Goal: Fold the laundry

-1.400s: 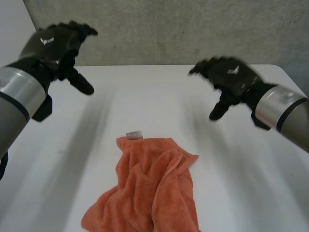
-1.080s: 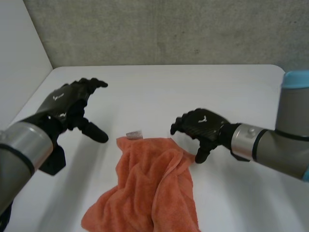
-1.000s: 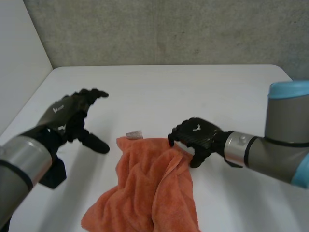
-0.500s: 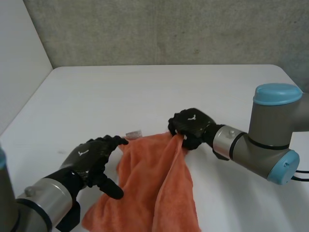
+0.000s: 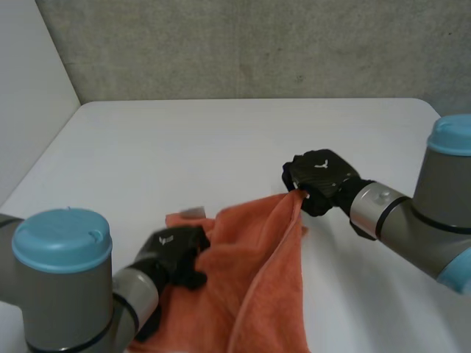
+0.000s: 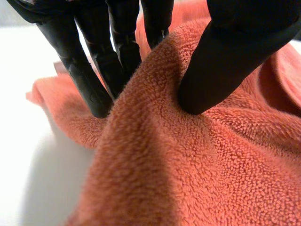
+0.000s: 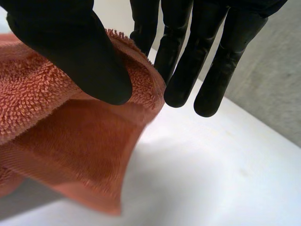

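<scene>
Towel (image 5: 257, 272), orange, just one, on one white table (image 5: 221, 140). Pinched at a fold by left hand (image 5: 176, 254), at a raised edge by right hand (image 5: 320, 176).

I see the towel (image 5: 254, 250) as orange terry cloth with a thick looped pile, fuzzy and matt. In the right wrist view its hem (image 7: 70, 186) is a flatter, tighter weave. The left robot hand (image 5: 175, 254) and the right robot hand (image 5: 318, 175) look like smooth black moulded plastic with a dull sheen. The worktop (image 5: 221, 140) looks smooth, white and matt. The wall (image 5: 257, 44) behind it is rough, grey and concrete-like. The left arm's cap (image 5: 62, 239) is smooth light-blue plastic.
</scene>
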Robot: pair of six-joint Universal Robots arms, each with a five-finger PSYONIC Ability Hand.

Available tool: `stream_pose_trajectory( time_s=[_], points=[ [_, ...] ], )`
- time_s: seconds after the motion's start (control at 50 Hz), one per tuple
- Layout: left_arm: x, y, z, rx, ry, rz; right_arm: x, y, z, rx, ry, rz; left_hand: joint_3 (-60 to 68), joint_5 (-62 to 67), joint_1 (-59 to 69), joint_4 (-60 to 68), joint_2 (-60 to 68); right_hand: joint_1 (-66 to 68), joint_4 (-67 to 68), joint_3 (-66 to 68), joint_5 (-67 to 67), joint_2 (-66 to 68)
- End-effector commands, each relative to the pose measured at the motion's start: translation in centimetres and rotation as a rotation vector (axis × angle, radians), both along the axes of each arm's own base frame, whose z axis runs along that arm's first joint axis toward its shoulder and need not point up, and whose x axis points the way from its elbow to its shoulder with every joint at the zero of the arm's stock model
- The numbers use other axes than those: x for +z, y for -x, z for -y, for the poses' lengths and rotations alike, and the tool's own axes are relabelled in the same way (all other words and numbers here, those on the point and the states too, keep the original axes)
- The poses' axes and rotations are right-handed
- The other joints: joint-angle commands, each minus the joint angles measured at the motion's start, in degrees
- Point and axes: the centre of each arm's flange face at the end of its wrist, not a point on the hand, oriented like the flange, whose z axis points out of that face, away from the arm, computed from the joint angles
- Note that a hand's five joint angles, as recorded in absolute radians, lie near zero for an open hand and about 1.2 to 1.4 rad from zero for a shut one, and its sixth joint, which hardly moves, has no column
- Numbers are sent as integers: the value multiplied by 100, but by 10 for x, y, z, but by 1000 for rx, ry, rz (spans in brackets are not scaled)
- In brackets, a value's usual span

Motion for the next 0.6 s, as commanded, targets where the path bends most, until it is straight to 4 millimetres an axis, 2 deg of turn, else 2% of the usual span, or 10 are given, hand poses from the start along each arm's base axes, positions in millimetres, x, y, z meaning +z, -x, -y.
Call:
stream_pose_trajectory(
  time_s=[0.02,0.06,0.08,0.18,0.22,0.3,0.38,0.5,0.58,0.6],
  points=[
    [54,22,48,14,295,-42,30,15,4,-51,66,21,1358,1637,1460,1196,1331,2398,1171,1250,1325,1261],
    [66,25,63,14,362,-21,33,17,0,-53,53,21,1358,1637,1460,1196,1331,2398,1171,1250,1325,1261],
    [74,27,82,17,423,9,32,17,-1,-52,46,17,1358,1637,1460,1196,1331,2398,1171,1250,1325,1261],
    [75,38,120,-50,518,91,24,19,-10,-40,-3,5,1358,1637,1460,1196,1331,2398,1171,1250,1325,1261],
    [67,57,135,-161,568,102,22,19,-12,-41,-10,1,1358,1637,1460,1196,1331,2398,1171,1250,1325,1261],
    [45,72,148,-242,572,110,15,17,-14,-38,-19,-3,1358,1637,1460,1196,1331,2398,1171,1250,1325,1261],
    [25,76,154,-258,559,135,-1,16,-8,-56,-57,-4,1060,1339,1162,899,1034,2398,1171,1250,1325,1261],
    [17,71,147,-256,518,152,-8,20,4,-113,-63,-6,-4148,-3869,-4046,-4310,-4175,2398,1171,1250,1325,1261],
    [36,56,129,-199,485,155,-7,20,7,-128,-48,-5,-4275,-3996,-4173,-4437,-4302,2398,1171,1250,1325,1261],
    [46,49,119,-160,464,138,-7,20,8,-129,-44,-5,-4242,-3963,-4140,-4403,-4268,2398,1171,1250,1325,1261]
  ],
)
